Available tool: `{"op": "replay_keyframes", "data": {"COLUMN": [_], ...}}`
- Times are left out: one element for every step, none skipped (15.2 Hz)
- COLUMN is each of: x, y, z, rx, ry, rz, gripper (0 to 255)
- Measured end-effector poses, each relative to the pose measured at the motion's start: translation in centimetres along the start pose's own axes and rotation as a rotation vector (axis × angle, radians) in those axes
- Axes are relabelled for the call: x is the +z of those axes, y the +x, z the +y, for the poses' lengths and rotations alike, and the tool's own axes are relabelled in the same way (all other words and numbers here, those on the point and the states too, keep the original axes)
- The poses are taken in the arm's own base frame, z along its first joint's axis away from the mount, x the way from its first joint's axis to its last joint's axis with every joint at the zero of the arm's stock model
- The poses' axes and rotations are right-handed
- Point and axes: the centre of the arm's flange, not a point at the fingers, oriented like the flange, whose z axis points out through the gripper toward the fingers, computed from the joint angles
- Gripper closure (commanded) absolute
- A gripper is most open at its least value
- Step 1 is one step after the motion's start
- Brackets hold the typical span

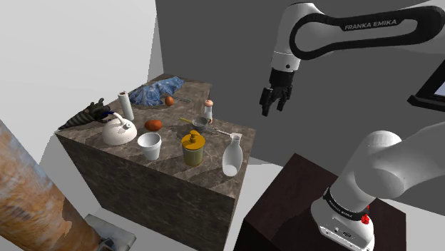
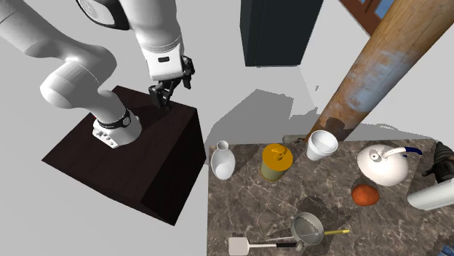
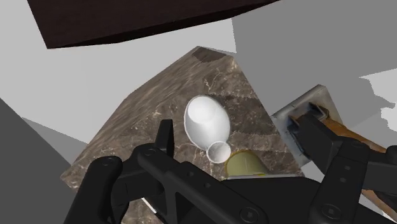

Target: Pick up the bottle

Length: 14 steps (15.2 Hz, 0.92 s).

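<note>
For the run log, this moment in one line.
phase: approach | gripper: open, in air beside table | bottle: white, upright near table corner, not held

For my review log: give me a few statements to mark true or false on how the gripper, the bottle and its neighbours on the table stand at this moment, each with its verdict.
1. The white bottle stands upright near a corner of the table. True.
2. The gripper is shut on the bottle. False: it hangs open in the air, apart from the bottle.
3. A yellow jar stands between the bottle and a white cup. True.
4. The cup lies tipped on its side. False: it stands upright, mouth up.
</note>
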Motion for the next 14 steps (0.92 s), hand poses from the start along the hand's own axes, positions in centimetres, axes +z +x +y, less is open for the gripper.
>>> {"op": "replay_keyframes", "data": {"x": [1.2,2.3,3.4,4.3,5.6,6.5,7.6,8.4,9.5,10.4,11.4,12.3,13.6,14.5], "y": [0.8,1.7,2.1,2.9,4.0,4.7,5.4,6.4,7.2,7.7,8.7,9.7,10.6,11.5], "z": [-0.2,-0.4,-0.6,-0.5,-0.6,-1.2,-1.2,-1.4,-1.6,-1.8,-1.9,-1.9,-2.0,-2.2], "rx": [-0.002,-0.004,-0.005,-0.007,-0.009,-0.011,-0.012,-0.014,-0.016,-0.017,-0.02,-0.021,-0.023,-0.024], "ry": [-0.005,-0.009,-0.013,-0.018,-0.022,-0.026,-0.031,-0.035,-0.04,-0.045,-0.049,-0.053,-0.058,-0.062], "rz": [0.002,0.004,0.007,0.009,0.01,0.013,0.015,0.018,0.019,0.021,0.024,0.026,0.027,0.03], "gripper": [0,0,0,0,0,0,0,0,0,0,0,0,0,0]}}
